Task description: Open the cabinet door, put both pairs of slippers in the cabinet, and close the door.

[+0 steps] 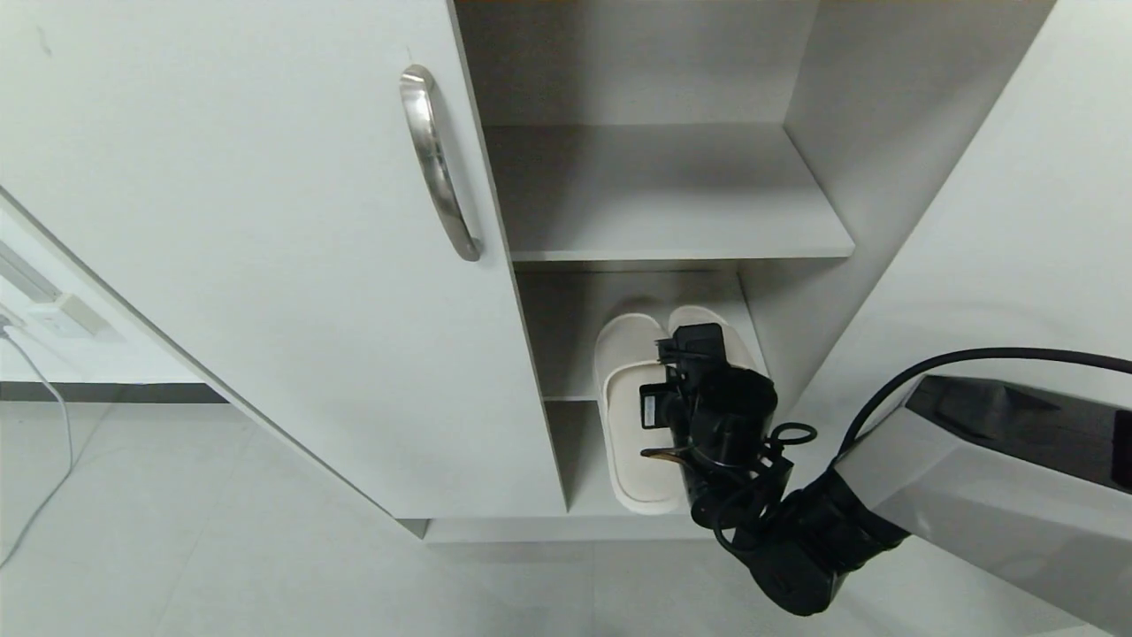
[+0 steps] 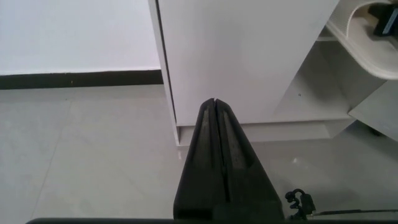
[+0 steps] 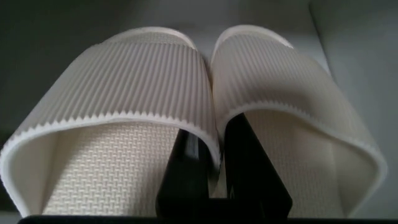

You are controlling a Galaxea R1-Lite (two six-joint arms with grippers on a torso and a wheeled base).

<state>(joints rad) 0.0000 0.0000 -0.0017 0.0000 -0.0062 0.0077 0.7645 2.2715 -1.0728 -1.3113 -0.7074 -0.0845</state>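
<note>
A pair of cream slippers (image 1: 623, 416) is side by side in the cabinet's second-lowest compartment (image 1: 575, 460), toes toward the back wall. My right gripper (image 1: 694, 345) reaches in from the front and is shut on the slippers (image 3: 143, 81), pinching the two inner strap edges together between its fingers (image 3: 249, 155). I cannot tell whether the soles rest on the compartment floor. My left gripper (image 2: 214, 102) hangs shut and empty low over the floor, outside the closed left door (image 2: 236, 56). A slipper's rim (image 2: 357, 37) shows past that door.
The left door (image 1: 265, 221) with its metal handle (image 1: 438, 159) is closed. The right door (image 1: 1017, 221) stands swung open. Above the slippers is a bare shelf (image 1: 663, 195). Tiled floor (image 1: 221, 548) lies in front, with a wall socket and cable (image 1: 53, 318) at far left.
</note>
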